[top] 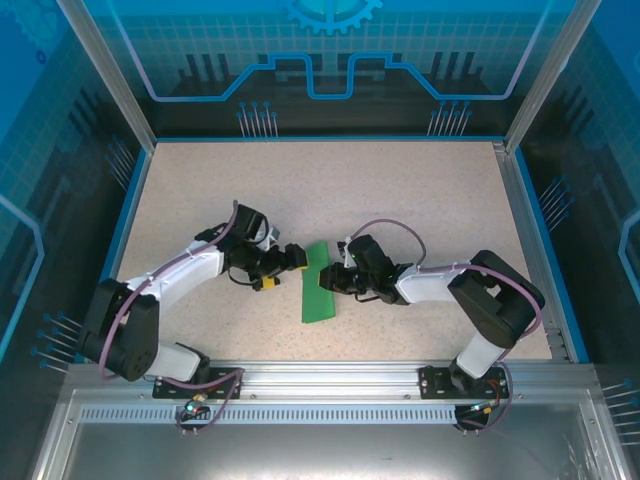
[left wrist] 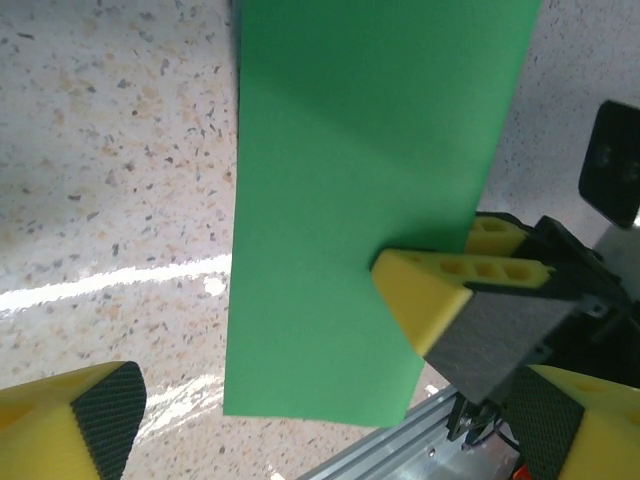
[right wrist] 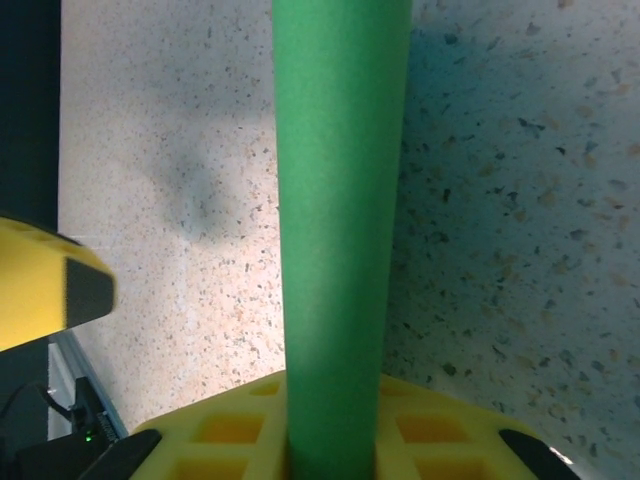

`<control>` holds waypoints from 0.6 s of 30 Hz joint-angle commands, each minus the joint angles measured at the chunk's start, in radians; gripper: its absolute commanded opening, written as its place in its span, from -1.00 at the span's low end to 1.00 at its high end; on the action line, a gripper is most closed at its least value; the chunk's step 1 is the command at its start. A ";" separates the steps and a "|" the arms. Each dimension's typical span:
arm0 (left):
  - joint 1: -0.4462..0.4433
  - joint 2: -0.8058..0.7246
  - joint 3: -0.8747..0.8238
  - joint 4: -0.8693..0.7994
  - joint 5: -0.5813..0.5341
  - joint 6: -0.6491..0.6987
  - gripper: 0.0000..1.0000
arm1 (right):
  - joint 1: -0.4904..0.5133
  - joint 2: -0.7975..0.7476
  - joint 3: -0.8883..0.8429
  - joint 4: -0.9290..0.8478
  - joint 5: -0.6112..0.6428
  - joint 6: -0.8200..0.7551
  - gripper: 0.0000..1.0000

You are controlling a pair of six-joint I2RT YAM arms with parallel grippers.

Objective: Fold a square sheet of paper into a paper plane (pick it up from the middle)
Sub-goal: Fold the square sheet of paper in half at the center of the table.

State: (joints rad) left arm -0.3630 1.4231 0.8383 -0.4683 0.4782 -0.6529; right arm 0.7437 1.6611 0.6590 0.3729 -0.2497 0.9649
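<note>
While the left hand [top: 291, 264] hovers just left of centre with its fingers spread wide and gripping nothing, the square sheet of paper [top: 318, 292] sits mid-desk, already doubled into a long, narrow green band. Just to its right, the right hand [top: 332, 280] pinches the band's edge between nearly closed fingers, keeping it partly lifted from the speckled desk [top: 420, 200]. No pointed nose or wing creases are visible, so the task looks early: one fold made, the shaping folds left.
</note>
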 commanded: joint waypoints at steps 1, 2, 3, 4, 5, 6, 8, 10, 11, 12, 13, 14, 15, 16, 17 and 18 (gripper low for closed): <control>-0.029 0.034 0.007 0.026 -0.041 -0.010 0.83 | -0.016 0.023 -0.026 0.084 -0.043 0.013 -0.58; -0.037 0.041 0.007 0.027 -0.055 -0.007 0.79 | -0.017 0.029 -0.031 0.096 -0.046 0.016 -0.57; -0.048 0.049 0.006 0.025 -0.077 -0.005 0.75 | -0.017 0.036 -0.034 0.101 -0.048 0.018 -0.57; -0.056 0.054 0.003 0.028 -0.091 -0.006 0.67 | -0.017 0.040 -0.037 0.104 -0.049 0.018 -0.57; -0.062 0.057 -0.002 0.035 -0.099 -0.007 0.59 | -0.017 0.044 -0.040 0.109 -0.048 0.022 -0.57; -0.070 0.059 -0.010 0.044 -0.113 -0.014 0.52 | -0.017 0.047 -0.044 0.116 -0.048 0.024 -0.57; -0.083 0.064 -0.024 0.068 -0.141 -0.020 0.37 | -0.018 0.051 -0.047 0.119 -0.044 0.028 -0.57; -0.089 0.085 -0.028 0.093 -0.141 -0.023 0.20 | -0.018 0.055 -0.050 0.117 -0.043 0.026 -0.57; -0.096 0.096 -0.025 0.101 -0.141 -0.024 0.12 | -0.018 0.056 -0.051 0.118 -0.042 0.028 -0.57; -0.102 0.109 -0.020 0.107 -0.141 -0.021 0.09 | -0.020 0.058 -0.053 0.119 -0.042 0.028 -0.57; -0.112 0.119 -0.015 0.108 -0.143 -0.018 0.07 | -0.020 0.058 -0.053 0.118 -0.042 0.029 -0.57; -0.120 0.128 -0.013 0.112 -0.145 -0.018 0.06 | -0.021 0.059 -0.054 0.117 -0.042 0.026 -0.57; -0.127 0.138 -0.011 0.119 -0.145 -0.019 0.05 | -0.021 0.059 -0.055 0.117 -0.039 0.026 -0.57; -0.134 0.149 -0.010 0.128 -0.145 -0.020 0.01 | -0.021 0.060 -0.056 0.118 -0.037 0.026 -0.57; -0.139 0.159 -0.010 0.133 -0.148 -0.021 -0.01 | -0.022 0.061 -0.059 0.120 -0.037 0.026 -0.57; -0.144 0.169 -0.009 0.137 -0.152 -0.022 -0.04 | -0.024 0.063 -0.062 0.126 -0.039 0.027 -0.57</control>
State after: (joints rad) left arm -0.4889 1.5673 0.8291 -0.3599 0.3485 -0.6758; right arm 0.7341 1.7069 0.6128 0.4656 -0.2745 0.9874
